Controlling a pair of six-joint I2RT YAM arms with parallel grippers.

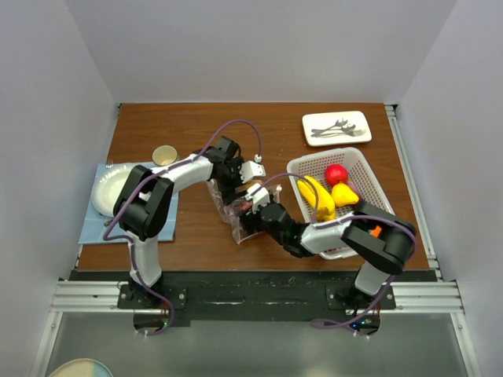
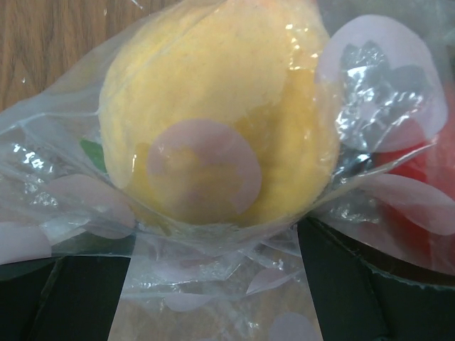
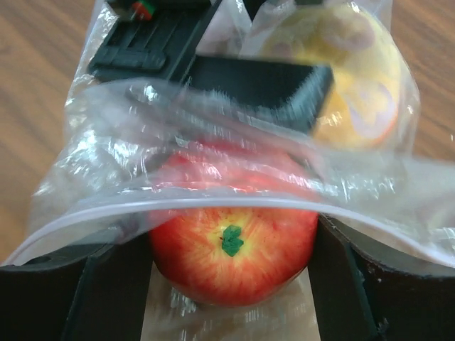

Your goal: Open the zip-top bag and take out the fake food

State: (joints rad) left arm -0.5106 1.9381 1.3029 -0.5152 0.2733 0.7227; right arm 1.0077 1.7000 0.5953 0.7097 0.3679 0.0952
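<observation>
The clear zip-top bag [image 1: 236, 220] lies at the table's middle between both grippers. In the left wrist view a yellow fruit [image 2: 213, 106] and a red piece [image 2: 419, 163] sit inside the bag [image 2: 64, 142]. My left gripper [image 2: 213, 284] is open at the bag's closed end, with only loose film between its fingers. My right gripper [image 3: 231, 284] is in the bag's mouth, shut on a red apple [image 3: 231, 249] that sits under the zip strip [image 3: 398, 217]. The yellow fruit [image 3: 355, 78] lies deeper in the bag.
A white perforated basket [image 1: 355, 157] at the right holds a banana [image 1: 318, 198], a red apple [image 1: 336, 173] and a yellow pear [image 1: 344, 194]. A white tray with cutlery [image 1: 336, 128] is at the back right. A plate [image 1: 110, 191] on a blue cloth and a beige mug [image 1: 165, 155] are at the left.
</observation>
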